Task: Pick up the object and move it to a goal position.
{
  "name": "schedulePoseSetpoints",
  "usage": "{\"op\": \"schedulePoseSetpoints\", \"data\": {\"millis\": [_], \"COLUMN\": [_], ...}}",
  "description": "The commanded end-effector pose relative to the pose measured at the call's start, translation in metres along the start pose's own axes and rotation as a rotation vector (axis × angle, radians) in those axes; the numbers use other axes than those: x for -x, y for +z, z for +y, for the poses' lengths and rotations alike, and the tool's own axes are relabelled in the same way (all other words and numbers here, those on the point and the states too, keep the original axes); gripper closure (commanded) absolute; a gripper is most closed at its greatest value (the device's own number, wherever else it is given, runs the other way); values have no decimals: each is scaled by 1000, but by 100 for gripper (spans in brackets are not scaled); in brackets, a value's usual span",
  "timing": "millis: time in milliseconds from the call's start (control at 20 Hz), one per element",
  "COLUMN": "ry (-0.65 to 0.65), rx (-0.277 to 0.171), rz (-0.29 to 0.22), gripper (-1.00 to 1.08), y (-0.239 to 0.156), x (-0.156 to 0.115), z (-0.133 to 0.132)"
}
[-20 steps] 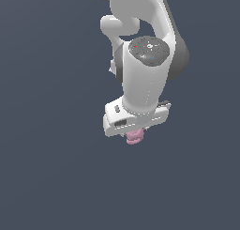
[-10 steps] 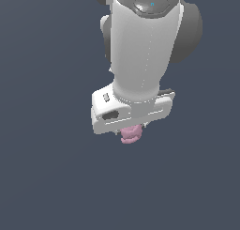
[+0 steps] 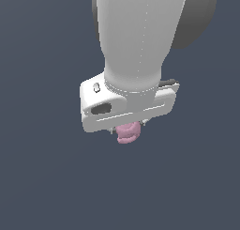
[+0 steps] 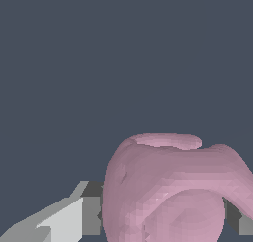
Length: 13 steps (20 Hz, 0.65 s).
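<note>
Fingers point(image 4: 64, 219) pressed against the pink object point(image 4: 173, 191) from either side, as far as the wrist view showed: one pale fingertip met the lump's flank, and a sliver of the other showed at the far edge. The gripper point(image 3: 129, 128) held the small swirl-ridged object point(image 3: 127, 133) tucked just under its white body, clear of any surface.

Compared with a second earlier, the arm filled far more of the exterior view, its hand larger in the picture, the pink lump riding with it between the jaws. That pointed to the lift being done and the carry toward the goal under way, though no goal marker appeared in either view.

From the exterior view the fingers were almost wholly hidden behind the gripper body, with only the object's lower curl peeping out. At the wrist, the contact was plain, along with the object's curled ridge and rounded bulge, but nothing of the arm or where it stood in the scene.
</note>
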<state>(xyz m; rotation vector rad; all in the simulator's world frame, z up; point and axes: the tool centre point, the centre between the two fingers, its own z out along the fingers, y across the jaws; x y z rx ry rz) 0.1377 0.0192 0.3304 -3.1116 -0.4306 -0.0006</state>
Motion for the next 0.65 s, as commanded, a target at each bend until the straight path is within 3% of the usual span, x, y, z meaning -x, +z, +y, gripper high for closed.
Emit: {"op": "schedulePoseSetpoints", "data": {"millis": [0, 600], "ry": [0, 0], "rx": [0, 0], "rz": [0, 0], "gripper": [108, 108], "y": [-6, -14], "x": [-2, -6], "z": [2, 6]}}
